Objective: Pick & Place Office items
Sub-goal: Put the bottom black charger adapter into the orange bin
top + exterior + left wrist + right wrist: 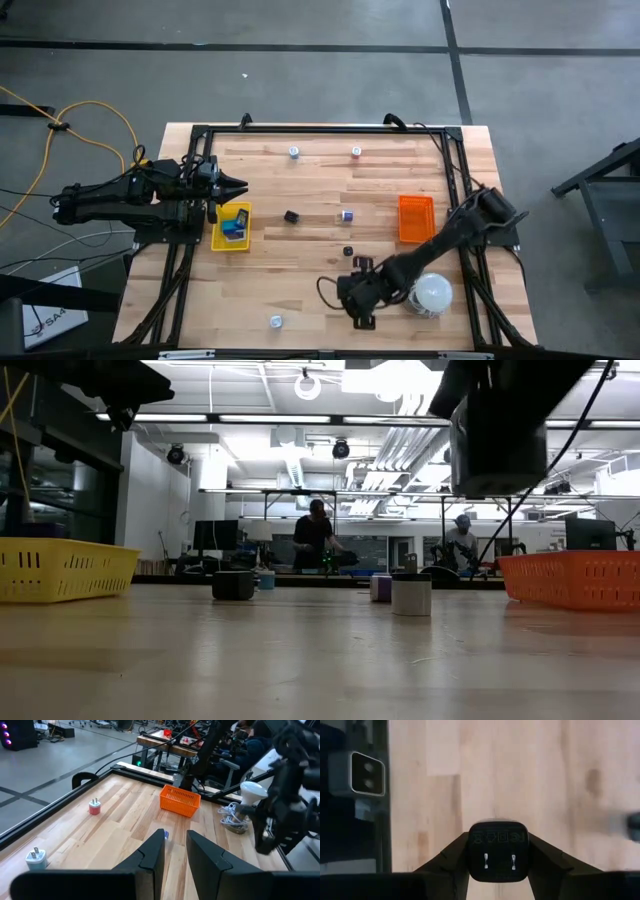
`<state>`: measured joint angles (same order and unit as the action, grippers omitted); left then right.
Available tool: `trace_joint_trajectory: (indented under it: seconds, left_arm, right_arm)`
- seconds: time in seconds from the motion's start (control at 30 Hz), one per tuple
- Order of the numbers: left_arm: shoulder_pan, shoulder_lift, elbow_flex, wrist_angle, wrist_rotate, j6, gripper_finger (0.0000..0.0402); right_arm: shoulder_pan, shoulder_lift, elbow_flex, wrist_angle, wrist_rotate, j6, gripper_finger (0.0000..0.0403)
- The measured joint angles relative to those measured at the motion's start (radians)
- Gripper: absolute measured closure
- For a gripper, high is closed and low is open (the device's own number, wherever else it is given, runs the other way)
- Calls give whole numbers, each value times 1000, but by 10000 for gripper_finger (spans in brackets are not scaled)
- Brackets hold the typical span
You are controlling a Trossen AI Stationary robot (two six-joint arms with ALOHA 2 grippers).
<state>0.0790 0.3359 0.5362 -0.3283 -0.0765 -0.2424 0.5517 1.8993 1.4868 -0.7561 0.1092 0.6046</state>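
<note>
My right gripper (357, 303) is near the table's near edge, beside the white dome (433, 293), shut on a small black plug block (497, 851). My left gripper (236, 185) hovers open and empty just beyond the yellow tray (231, 228), which holds blue and black pieces. Loose pieces lie on the wood: a black block (291, 215), a purple piece (347, 214), a small black bit (348, 251), two pieces near the far edge (294, 152) (356, 152), and a white one (275, 321) near the near edge. My right gripper pinches the black plug block by two opposite sides (470, 855) between its two fingers. The fingers point down from above. The block's face with two metal prongs (498, 862) is turned toward the wrist camera. The block is held clear above the wood.
The orange tray (416, 218) stands at the right, beyond the dome and its coiled cable. A black frame (320, 130) runs around the tabletop. People stand in the room behind the table (318, 535). Bare wood lies in the table's middle.
</note>
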Motion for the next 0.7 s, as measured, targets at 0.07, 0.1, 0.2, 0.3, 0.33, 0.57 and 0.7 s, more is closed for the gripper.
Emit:
trace_joint_trajectory:
  seconds: [0.07, 0.1, 0.2, 0.3, 0.33, 0.57, 0.7]
  left_arm:
    - [0, 0, 0, 0, 0, 0, 324]
    - [0, 0, 0, 0, 0, 0, 324]
    - [0, 0, 0, 0, 0, 0, 324]
    - [0, 0, 0, 0, 0, 0, 324]
    - [0, 0, 0, 0, 0, 0, 324]
    - [0, 0, 0, 0, 0, 0, 324]
    - [0, 0, 0, 0, 0, 0, 324]
  right_arm:
    - [-19, -29, 0, -55, 22, -27, 257]
    - [-31, -39, 0, -74, 25, -32, 257]
    - [-54, -79, -2, -161, 49, -40, 257]
    - [-82, -116, -9, -213, 54, -52, 257]
    - [-94, -132, -24, -215, 52, -53, 257]
    - [-191, -317, -253, -100, 11, -80, 257]
    - [-253, -431, -379, -63, -8, -85, 257]
